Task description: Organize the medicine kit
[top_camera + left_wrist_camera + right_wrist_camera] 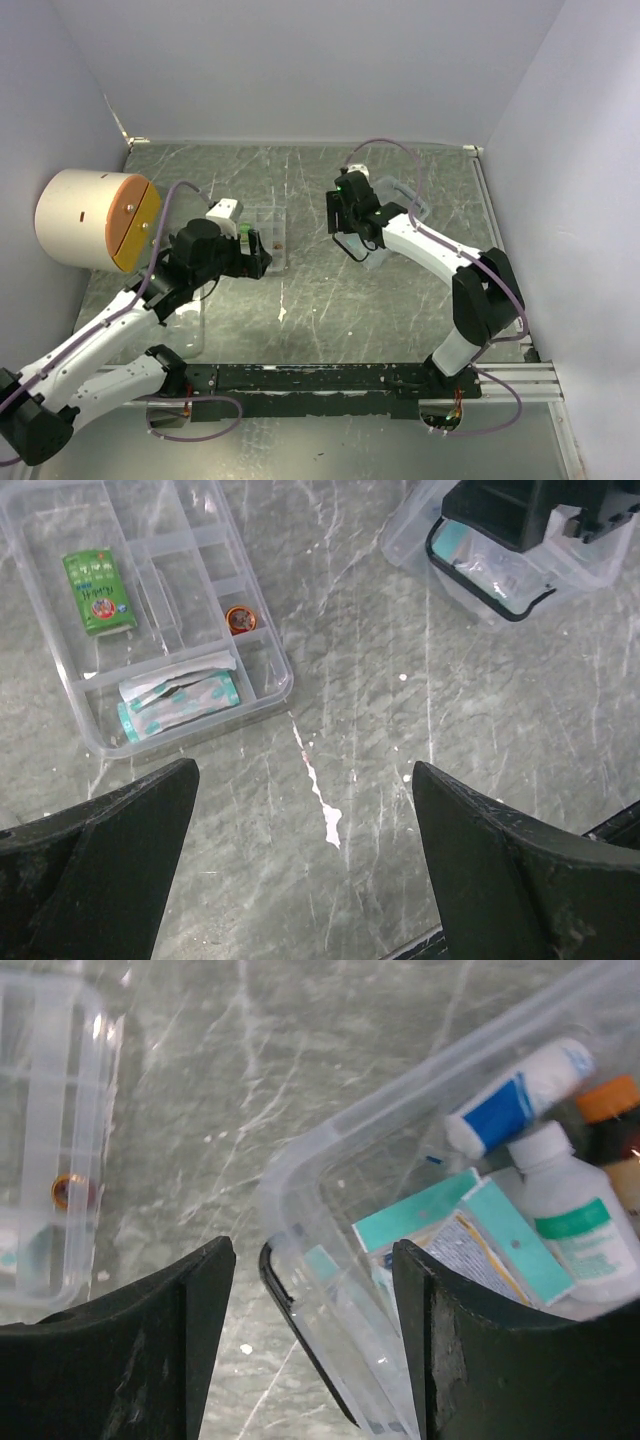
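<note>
Left gripper (302, 780): jaws wide apart, nothing between them, hovering over bare table (450, 740), no contact seen. In the left wrist view the organizer (283, 675) is at 11 o'clock from it, clear, divided, flat on the table. In it are a green box (98, 590) in a far-left cell, a small orange tin (240, 618) in a small cell by the right edge, and teal-white sachets (178, 702) stacked in the long near cell, lying along it. Other cells are hard to read through the plastic. Right gripper (312, 1250): jaws also apart, straddling the near corner of the bin (330, 1170). The corner wall sits between the fingers; can't tell if either pad touches it. A black loop (300, 1340) runs along the bin's outside just below that corner. Inside the bin, at 1 to 3 o'clock from the gripper, are a white tube (520, 1095) with a blue label on its side, a white bottle (575, 1210) with a green band, teal packets (470, 1225) against the wall, and an orange-capped item (608, 1100) cut off at the frame edge. In the top view the organizer is at 10 o'clock of table centre, just beyond the left gripper, and the bin is at 2 o'clock under the right gripper. The two are well apart with bare table between. A beige cylinder (95, 220) with an orange face is at 9 o'clock by the left wall.
</note>
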`<state>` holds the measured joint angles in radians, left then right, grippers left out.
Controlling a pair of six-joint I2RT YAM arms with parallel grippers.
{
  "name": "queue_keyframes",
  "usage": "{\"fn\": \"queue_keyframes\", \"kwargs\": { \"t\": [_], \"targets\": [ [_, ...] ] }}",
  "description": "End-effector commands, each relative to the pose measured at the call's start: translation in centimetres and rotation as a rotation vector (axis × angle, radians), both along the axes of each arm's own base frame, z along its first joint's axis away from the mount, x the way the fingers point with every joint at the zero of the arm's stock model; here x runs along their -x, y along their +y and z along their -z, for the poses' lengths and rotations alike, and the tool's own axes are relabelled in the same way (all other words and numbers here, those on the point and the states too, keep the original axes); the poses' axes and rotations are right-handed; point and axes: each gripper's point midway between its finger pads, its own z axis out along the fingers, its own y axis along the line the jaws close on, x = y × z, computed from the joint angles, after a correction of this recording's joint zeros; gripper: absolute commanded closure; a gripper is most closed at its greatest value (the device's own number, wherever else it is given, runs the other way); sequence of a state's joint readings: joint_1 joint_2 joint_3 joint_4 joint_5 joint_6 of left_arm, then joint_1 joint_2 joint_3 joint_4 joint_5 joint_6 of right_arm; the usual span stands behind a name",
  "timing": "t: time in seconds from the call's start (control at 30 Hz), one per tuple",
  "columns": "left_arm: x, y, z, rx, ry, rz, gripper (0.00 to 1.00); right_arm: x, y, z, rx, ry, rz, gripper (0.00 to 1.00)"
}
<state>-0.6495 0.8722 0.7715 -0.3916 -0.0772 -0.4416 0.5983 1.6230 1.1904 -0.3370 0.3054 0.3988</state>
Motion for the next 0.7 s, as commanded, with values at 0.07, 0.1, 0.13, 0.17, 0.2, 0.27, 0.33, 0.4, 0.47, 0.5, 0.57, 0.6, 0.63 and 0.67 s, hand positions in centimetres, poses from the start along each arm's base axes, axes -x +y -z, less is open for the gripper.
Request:
{"fn": "queue_keyframes", "kwargs": {
  "t": [0.07,0.1,0.13,0.17,0.2,0.27,0.33,0.4,0.47,0.5,0.57,0.6,0.63,0.67],
  "targets": [
    [-2.7,-0.6,-0.8,0.022,-0.013,-0.081,0.02,0.9,3.6,-0.7,-0.039,0.02,-0.303,0.37],
    [-3.1,-0.8,-0.4,0.013,-0.005,-0.09,0.05,1.3,4.0,-0.6,-0.049,0.025,-0.337,0.37],
    [-3.6,-1.0,0.0,0.006,0.007,-0.098,0.07,1.7,4.4,-0.7,-0.063,0.028,-0.369,0.38],
    [-4.1,-1.2,0.3,-0.003,0.014,-0.107,0.09,2.2,4.7,-0.6,-0.074,0.035,-0.398,0.38],
    [-4.7,-1.4,0.8,-0.018,0.026,-0.12,0.11,2.6,5.1,-0.6,-0.088,0.042,-0.427,0.38],
    [-6.0,-1.4,1.6,-0.057,0.048,-0.167,0.15,3.4,5.5,-0.4,-0.105,0.06,-0.469,0.39],
    [-7.4,-1.5,2.4,-0.096,0.071,-0.213,0.18,4.1,6.0,-0.4,-0.128,0.074,-0.504,0.4],
    [-8.9,-1.5,3.6,-0.149,0.093,-0.26,0.2,4.8,6.2,-0.4,-0.147,0.082,-0.524,0.41],
    [-10.3,-1.1,5.5,-0.219,0.121,-0.319,0.23,5.4,6.3,-0.6,-0.165,0.084,-0.539,0.41],
    [-11.0,-0.9,6.0,-0.239,0.131,-0.342,0.25,5.7,6.4,-0.7,-0.173,0.083,-0.548,0.41],
    [-12.3,-0.6,6.9,-0.257,0.138,-0.372,0.26,6.5,6.6,-1.1,-0.195,0.087,-0.576,0.41],
    [-12.8,-0.5,7.2,-0.261,0.142,-0.384,0.27,6.9,6.8,-1.2,-0.204,0.088,-0.589,0.41],
    [-13.3,-0.3,7.6,-0.268,0.142,-0.398,0.28,7.3,7.0,-1.4,-0.216,0.088,-0.603,0.41],
    [-13.7,0.1,8.0,-0.275,0.145,-0.415,0.28,7.7,7.0,-1.4,-0.222,0.093,-0.612,0.41]
  ]
}}
